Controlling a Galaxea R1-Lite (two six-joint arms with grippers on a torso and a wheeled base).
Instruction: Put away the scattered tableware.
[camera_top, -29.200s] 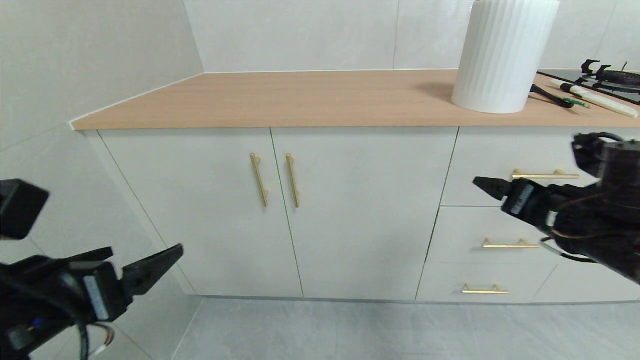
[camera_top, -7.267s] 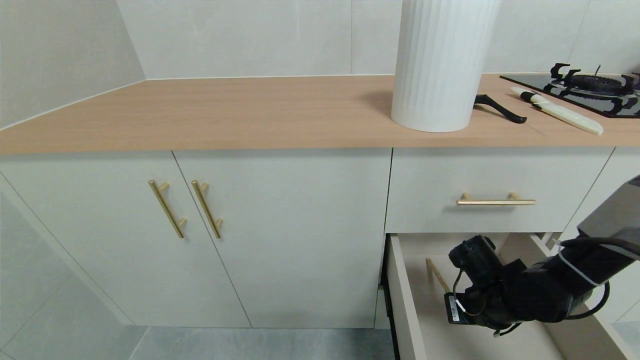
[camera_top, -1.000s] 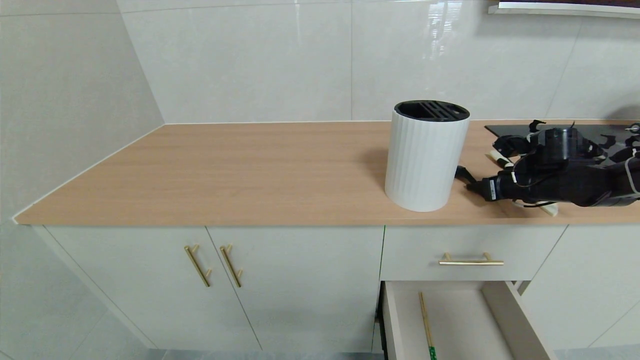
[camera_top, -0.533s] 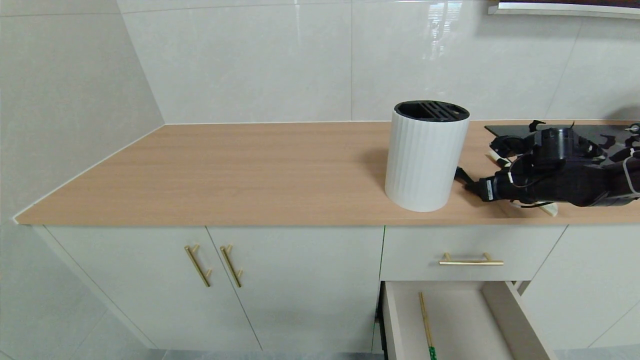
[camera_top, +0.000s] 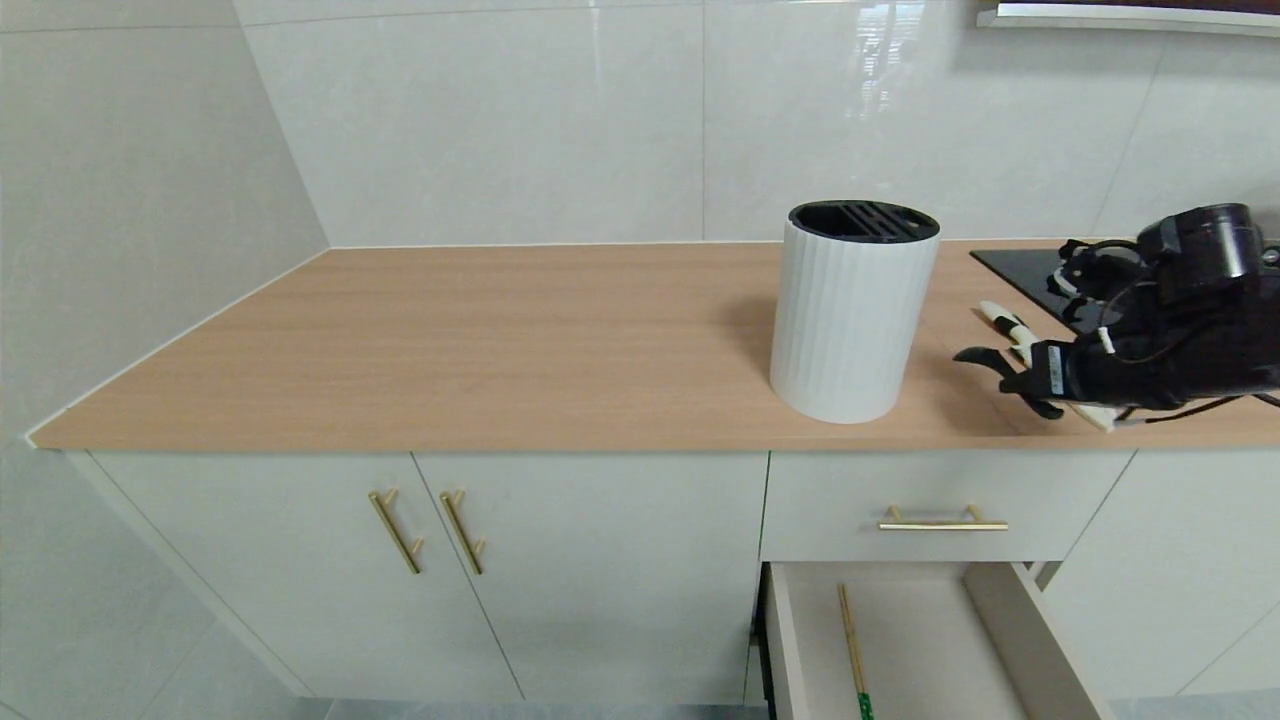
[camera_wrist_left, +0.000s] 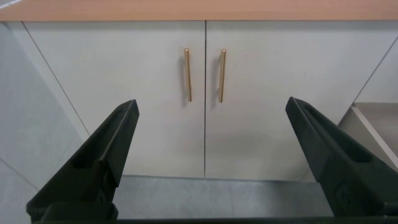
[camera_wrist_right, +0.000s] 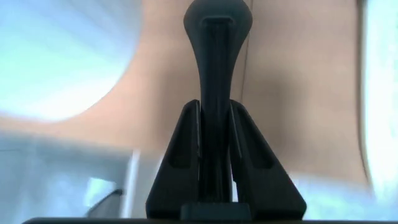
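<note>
I have the right gripper (camera_top: 1012, 378) clenched on the black utensil (camera_wrist_right: 214, 37). In the right wrist view both fingers press flat against its handle, which runs out past the fingertips. In the head view the gripper sits above the counter (camera_top: 500, 340) near its front edge, just right of the white ribbed holder (camera_top: 850, 320) and apart from it. The utensil's curved end points toward the holder. As far as I can tell, the utensil is clear of the wood. A cream knife (camera_top: 1008, 320) lies on the counter behind the gripper, partly hidden by it, and one end shows near the front edge. The black hob (camera_top: 1020, 270) is beyond that, toward the wall. Below the counter on the right, the upper drawer is shut and the open drawer (camera_top: 1010, 640) under it has one chopstick (camera_top: 852, 645) lying along its left side. My left gripper (camera_wrist_left: 210, 118) is low and released, its fingers spread wide. It faces the cabinet doors (camera_wrist_left: 261, 112) with their two upright brass handles (camera_wrist_left: 186, 74).
</note>
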